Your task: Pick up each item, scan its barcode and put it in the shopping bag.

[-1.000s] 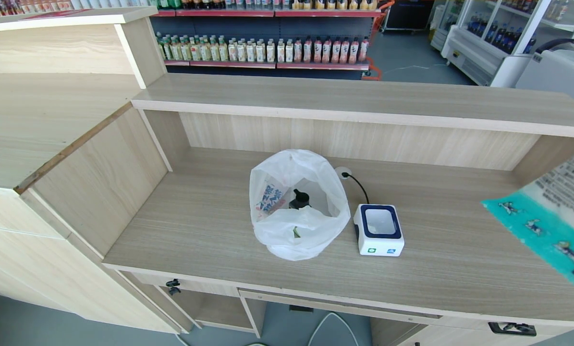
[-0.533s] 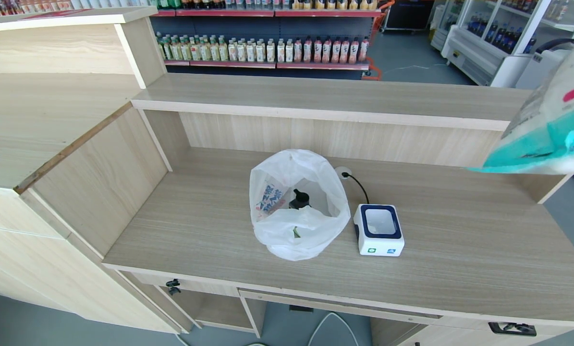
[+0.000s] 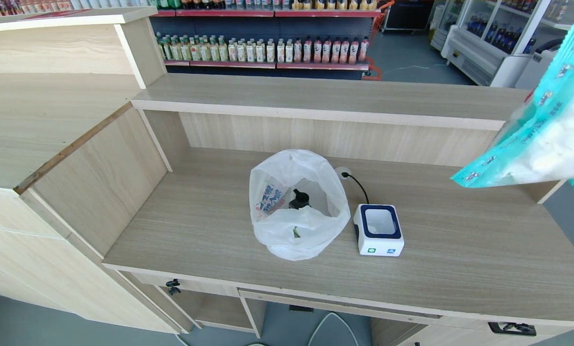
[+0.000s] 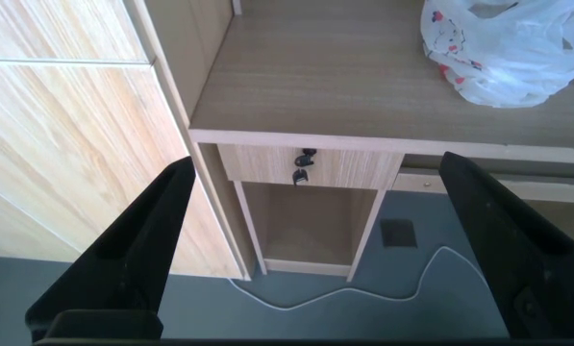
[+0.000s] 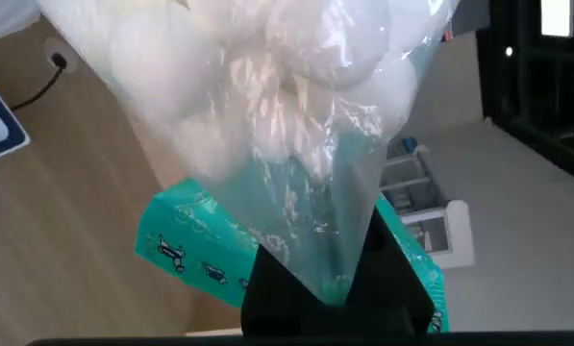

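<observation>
A white shopping bag (image 3: 299, 206) stands open on the wooden counter (image 3: 459, 259), holding a dark-capped bottle (image 3: 300, 198) and a printed packet (image 3: 269, 199). Just right of it sits the white barcode scanner (image 3: 379, 229) with its blue-rimmed window facing up. A teal and clear soft package (image 3: 536, 129) hangs in the air at the far right, above the counter's end. My right gripper (image 5: 330, 261) is shut on the package's (image 5: 267, 125) edge. My left gripper (image 4: 317, 165) is open and holds nothing, high in front of the counter's left drawer; the bag (image 4: 508, 48) lies beyond it.
The scanner's black cable (image 3: 359, 185) runs to a hole in the counter behind it. A raised ledge (image 3: 325, 98) backs the counter and a tall side cabinet (image 3: 51, 120) closes it on the left. A keyed drawer (image 4: 306, 168) sits under the counter's edge.
The teal package sank a little, moved sideways over the counter's right end and turned over. Bag and scanner stayed put.
</observation>
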Controlling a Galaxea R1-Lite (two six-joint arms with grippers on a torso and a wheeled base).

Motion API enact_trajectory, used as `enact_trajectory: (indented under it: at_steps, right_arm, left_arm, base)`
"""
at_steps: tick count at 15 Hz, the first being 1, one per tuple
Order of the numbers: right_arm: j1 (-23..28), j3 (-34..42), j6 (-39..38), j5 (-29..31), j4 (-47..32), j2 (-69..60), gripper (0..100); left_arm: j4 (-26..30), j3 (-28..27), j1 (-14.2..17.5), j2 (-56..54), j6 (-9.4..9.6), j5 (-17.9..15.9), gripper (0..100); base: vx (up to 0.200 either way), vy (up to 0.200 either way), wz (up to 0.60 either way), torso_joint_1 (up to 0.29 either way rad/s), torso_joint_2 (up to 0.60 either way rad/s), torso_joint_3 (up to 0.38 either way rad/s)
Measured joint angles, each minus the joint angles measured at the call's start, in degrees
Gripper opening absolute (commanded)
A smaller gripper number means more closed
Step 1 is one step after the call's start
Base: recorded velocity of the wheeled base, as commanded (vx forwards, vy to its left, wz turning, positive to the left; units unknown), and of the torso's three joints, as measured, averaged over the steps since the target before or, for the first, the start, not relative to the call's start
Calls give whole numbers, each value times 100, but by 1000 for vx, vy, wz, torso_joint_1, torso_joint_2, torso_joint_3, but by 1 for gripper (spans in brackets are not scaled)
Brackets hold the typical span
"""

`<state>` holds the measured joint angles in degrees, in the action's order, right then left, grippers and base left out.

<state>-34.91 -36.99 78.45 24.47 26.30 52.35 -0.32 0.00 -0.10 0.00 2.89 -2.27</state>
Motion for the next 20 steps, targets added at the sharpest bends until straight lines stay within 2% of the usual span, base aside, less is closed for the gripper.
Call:
enact_trajectory:
  at_steps: [2, 3, 5, 6, 8, 10, 13, 14, 16, 19, 20]
  right_arm:
    - [27, -304, -1804, 385, -1574, -32, 0]
    - [41, -606, -2809, 482, -2493, -6, 0]
    - [63, -1281, -4651, 534, -3801, 165, 0]
    - [63, -1568, -5574, 466, -4137, 316, 0]
    - [63, -1980, -6690, 229, -4395, 661, 0]
    - [110, -2199, -7440, 145, -4439, 1013, 0]
    - [597, -2343, -8134, -191, -4432, 1507, 0]
    - [851, -2382, -8260, -589, -4400, 1659, 0]
    - [1370, -2434, -8381, -1769, -3923, 1965, 0]
    - [1913, -2406, -8413, -2786, -2984, 2370, 0]
    - [2055, -2381, -8419, -3034, -2914, 2491, 0]
  left_arm:
    - [-1, 0, 0, 2, 1, 0, 100]
    - [0, 0, 5, 2, 0, -2, 100]
    - [-1, 0, 5, 2, 0, -2, 100]
    - [0, 0, 0, 0, 0, 0, 100]
    - [0, 0, 0, 2, 1, -2, 100]
    - [-1, 0, 0, 2, 0, -2, 100]
    - [-1, 0, 5, 2, 1, 0, 100]
    - [-1, 0, 5, 0, 1, -2, 100]
    - [-1, 0, 2, 2, 0, -2, 100]
    - [0, 0, 2, 2, 0, -2, 100]
    - [-1, 0, 5, 2, 0, -2, 100]
  base:
    - [0, 0, 0, 0, 0, 0]
    - [0, 0, 0, 0, 0, 0]
    - [0, 0, 0, 0, 0, 0]
    - [0, 0, 0, 0, 0, 0]
    - [0, 0, 0, 0, 0, 0]
    - [0, 0, 0, 0, 0, 0]
    - [0, 0, 0, 0, 0, 0]
    - [0, 0, 0, 0, 0, 0]
    - [0, 0, 0, 0, 0, 0]
    - [0, 0, 0, 0, 0, 0]
    - [0, 0, 0, 0, 0, 0]
